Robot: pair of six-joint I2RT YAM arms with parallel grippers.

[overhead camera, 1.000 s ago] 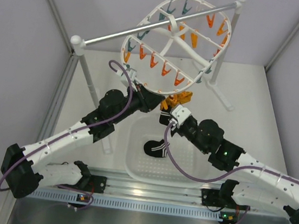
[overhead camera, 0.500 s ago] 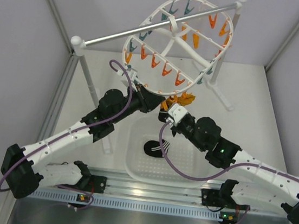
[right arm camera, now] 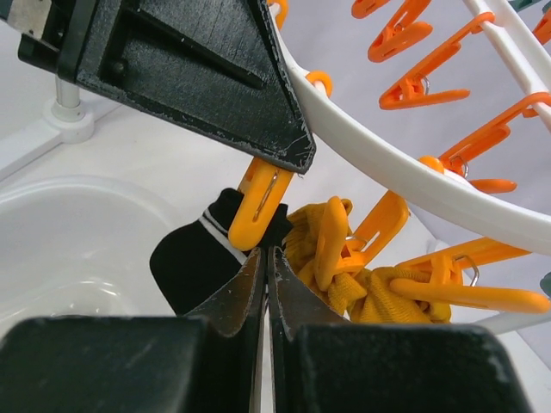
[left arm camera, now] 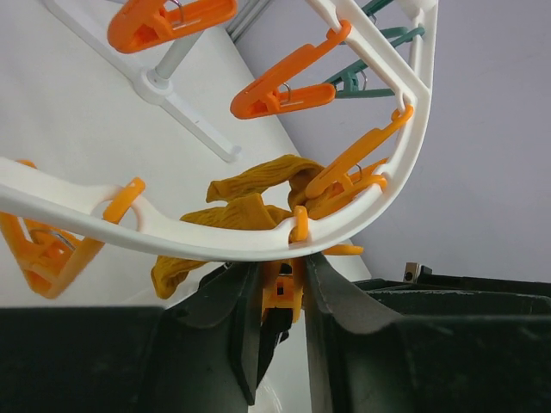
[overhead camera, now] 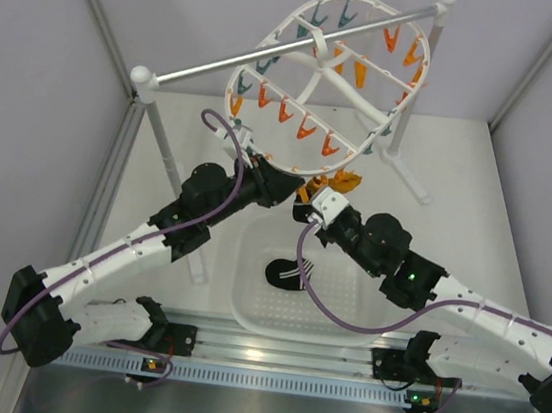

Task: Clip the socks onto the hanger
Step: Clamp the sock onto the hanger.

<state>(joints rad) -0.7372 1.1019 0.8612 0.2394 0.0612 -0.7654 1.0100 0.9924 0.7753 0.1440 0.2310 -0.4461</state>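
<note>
A: Left gripper [left arm camera: 280,284]?
B: Clamped on the tail of an orange pin [left arm camera: 281,292] at the low rim of the hanger [left arm camera: 215,245]. Can't tell if the pin's mouth gapes.
A: Right gripper [right arm camera: 265,262]?
B: Fingers pressed together, nipping a black sock [right arm camera: 194,254] near its striped cuff, held up right at that pin's tip.
A: Other socks?
B: Mustard socks [right arm camera: 344,288] hang clipped just beside. Second black sock [overhead camera: 286,273] lies in the basket [overhead camera: 244,303].
A: Handling?
B: Looks light, thin and limp, so it should fold and sag rather than slip. Best taken close to the cuff edge, with a free margin past the fingertips for the pin to bite. The rim likely swings if pushed, so feed it gently.
</note>
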